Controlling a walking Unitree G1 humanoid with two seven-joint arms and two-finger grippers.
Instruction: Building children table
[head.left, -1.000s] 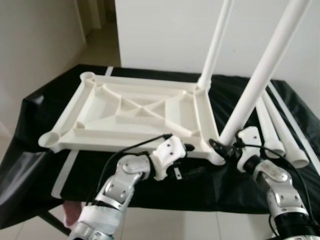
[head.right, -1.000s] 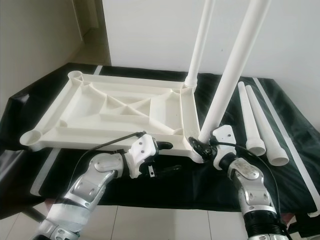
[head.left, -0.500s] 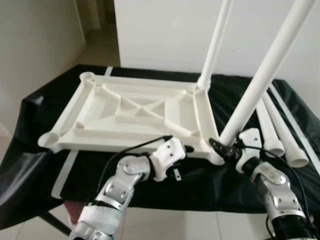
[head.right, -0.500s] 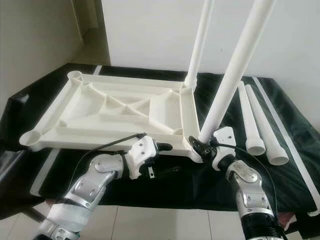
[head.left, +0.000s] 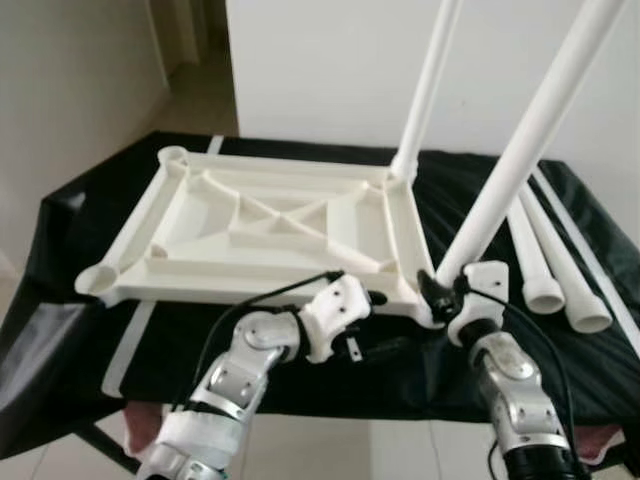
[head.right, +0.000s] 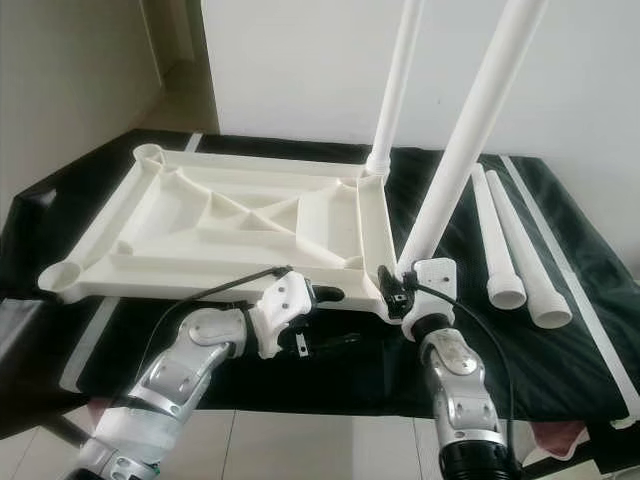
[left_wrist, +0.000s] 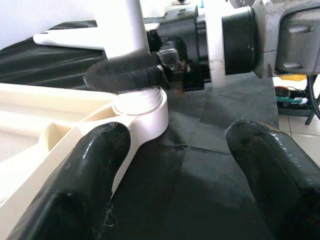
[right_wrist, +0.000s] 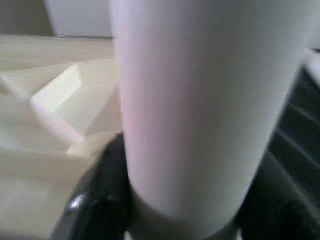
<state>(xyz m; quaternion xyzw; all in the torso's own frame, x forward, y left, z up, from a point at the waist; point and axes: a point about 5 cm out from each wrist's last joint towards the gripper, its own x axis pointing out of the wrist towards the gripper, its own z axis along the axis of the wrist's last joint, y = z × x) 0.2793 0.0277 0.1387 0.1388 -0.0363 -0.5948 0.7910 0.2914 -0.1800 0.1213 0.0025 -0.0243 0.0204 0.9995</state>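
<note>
Gripping the near leg (head.left: 520, 160) at its base, the right gripper (head.left: 440, 290) is clamped on it where it enters the corner socket at 4 o'clock on the upturned tabletop (head.left: 260, 225). Left gripper (head.left: 368, 322) hovers at 6 o'clock with fingers (left_wrist: 95, 165) apart. Left wrist view reveals the socket (left_wrist: 142, 107); head views add a far leg (head.left: 425, 90) standing at 1 o'clock and spare legs (head.left: 550, 260) at 3.
</note>
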